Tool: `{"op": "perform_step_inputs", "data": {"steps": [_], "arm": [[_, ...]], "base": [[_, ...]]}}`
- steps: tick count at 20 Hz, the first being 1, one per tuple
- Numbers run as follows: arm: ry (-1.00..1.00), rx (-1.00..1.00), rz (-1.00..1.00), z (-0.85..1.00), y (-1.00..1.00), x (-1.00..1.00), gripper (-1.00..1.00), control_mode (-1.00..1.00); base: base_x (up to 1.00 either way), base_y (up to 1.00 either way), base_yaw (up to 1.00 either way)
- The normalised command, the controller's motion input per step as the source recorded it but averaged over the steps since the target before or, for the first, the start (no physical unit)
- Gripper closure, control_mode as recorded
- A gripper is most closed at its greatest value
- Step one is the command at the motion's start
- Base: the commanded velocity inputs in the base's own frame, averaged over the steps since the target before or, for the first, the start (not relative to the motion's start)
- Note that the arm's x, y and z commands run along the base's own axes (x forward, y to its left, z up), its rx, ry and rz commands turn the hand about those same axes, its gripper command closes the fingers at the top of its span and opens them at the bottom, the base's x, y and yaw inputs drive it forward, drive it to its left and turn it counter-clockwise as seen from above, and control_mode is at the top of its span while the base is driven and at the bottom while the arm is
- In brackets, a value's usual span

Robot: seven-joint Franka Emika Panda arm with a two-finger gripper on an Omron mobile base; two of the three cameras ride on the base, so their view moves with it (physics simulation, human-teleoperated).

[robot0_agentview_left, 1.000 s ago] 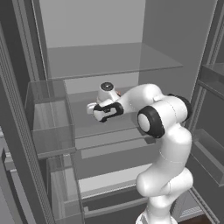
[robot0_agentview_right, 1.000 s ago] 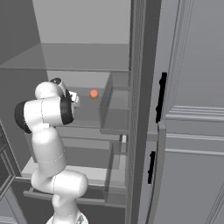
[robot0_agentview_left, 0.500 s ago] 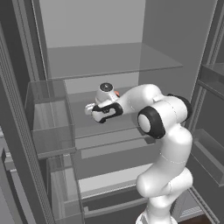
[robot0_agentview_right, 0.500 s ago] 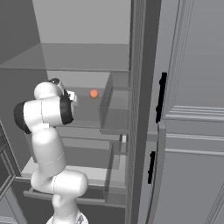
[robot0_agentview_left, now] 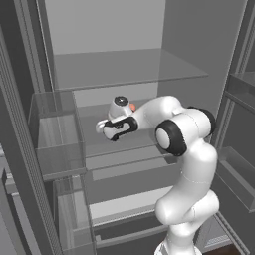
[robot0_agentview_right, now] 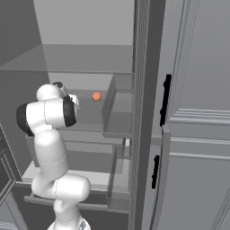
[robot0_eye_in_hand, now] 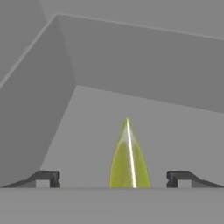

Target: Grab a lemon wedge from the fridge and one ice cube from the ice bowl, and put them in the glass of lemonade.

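Your lemon wedge (robot0_eye_in_hand: 128, 159) sits dead centre at 6 o'clock in the hand view: a yellow-green sliver, narrow pointed tip at 12, a pale bright ridge running down its length, lower end hidden behind the grey gripper body. It lies on the grey glass shelf (robot0_eye_in_hand: 175, 127) inside the fridge (robot0_agentview_left: 114, 40), with the back and side walls meeting at 11 o'clock.

The gripper (robot0_eye_in_hand: 113, 178) stands wide: one dark fingertip (robot0_eye_in_hand: 47, 178) at 8 o'clock, the other at 4, wedge between them with clear shelf on both sides. Nothing touches it and nothing is gripped.

From the left base view you get the arm reaching in over the middle shelf, hand (robot0_agentview_left: 117, 126) near centre, pointing toward 9 o'clock. The wedge itself is hidden there behind the hand. A small orange object (robot0_agentview_left: 132, 107) peeks out just at the hand's 1 o'clock.

In the right base view you see that same orange ball (robot0_agentview_right: 96, 96) clearly, resting on the shelf well apart from the arm, at 11 o'clock of centre. It also shows the fridge door's bins (robot0_agentview_right: 117, 114) and a paler cabinet with black handles (robot0_agentview_right: 166, 99) at 3 o'clock.
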Motion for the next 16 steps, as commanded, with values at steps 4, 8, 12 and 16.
{"op": "perform_step_inputs", "data": {"steps": [4,8,12,16], "arm": [[0.05,-0.03,0.04,-0.37,0.00,0.18,-1.00,-1.00],[0.03,0.00,0.00,-0.08,0.00,-0.13,-1.00,-1.00],[0.00,0.00,0.00,0.00,0.00,-0.45,-1.00,-1.00],[0.00,0.00,0.00,-0.03,0.00,-0.17,-1.00,-1.00]], "base": [[0.00,0.00,0.00],[0.00,0.00,0.00],[0.00,0.00,0.00],[0.00,0.00,0.00]]}}
